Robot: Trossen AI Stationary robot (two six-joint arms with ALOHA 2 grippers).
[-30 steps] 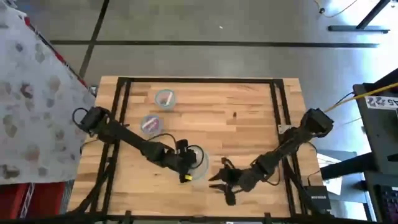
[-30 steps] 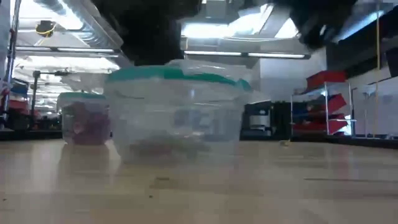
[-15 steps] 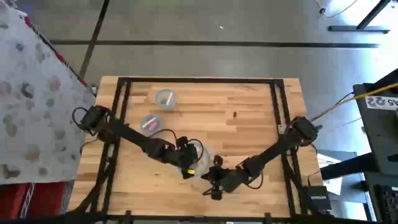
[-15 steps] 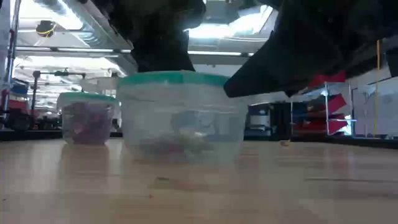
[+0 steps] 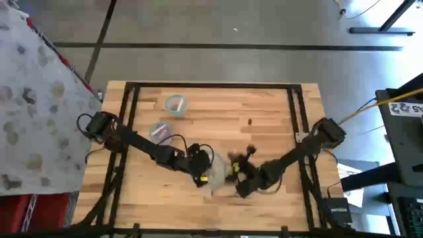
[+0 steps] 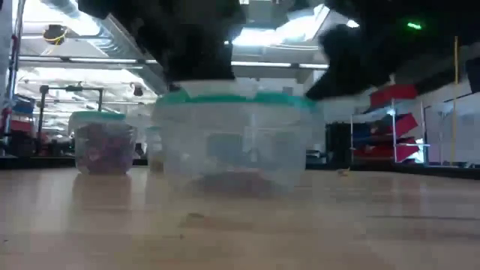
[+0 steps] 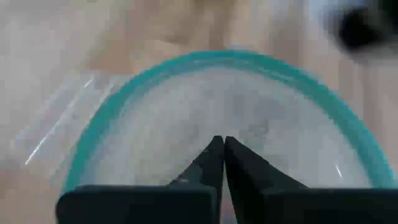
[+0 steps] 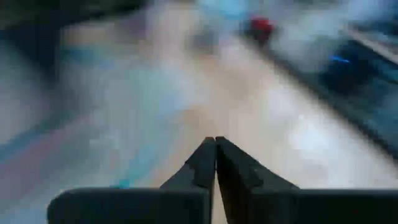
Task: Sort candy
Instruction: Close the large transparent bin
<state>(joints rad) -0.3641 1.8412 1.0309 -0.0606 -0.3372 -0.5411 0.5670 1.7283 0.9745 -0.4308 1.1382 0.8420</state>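
A clear bowl with a teal rim (image 5: 217, 173) (image 6: 238, 142) stands on the table near its front middle, with a few dark reddish candy pieces (image 6: 234, 180) on its bottom. My left gripper (image 7: 219, 140) (image 5: 198, 170) is shut and points slantwise down over the bowl's inside from the bowl's left rim. My right gripper (image 8: 215, 142) (image 5: 234, 166) is shut at the bowl's right rim. Two more bowls stand farther back on the left; the nearer one (image 5: 158, 131) (image 6: 103, 142) holds magenta-purple candy. My left gripper's shut fingertips (image 7: 212, 149) point slanting down into the bowl's mouth from the table's left side; whether they touch the bowl cannot be told. My right gripper sits against the bowl's right rim (image 5: 228, 170) in the high view; the blur hides whether it touches.
The third bowl (image 5: 175, 104) stands near the table's far edge, left of the middle. A dark frame (image 5: 211, 84) runs around the tabletop. Bare wood lies at the far right (image 5: 264, 119). Shelves and racks of the room show beyond the table (image 6: 390, 127).
My right gripper has swung from near the table's front edge toward the far edge, up to the bowl's right rim, turning and tipping up as it went, and it has shut. The bowl has slid a little toward the table's right.
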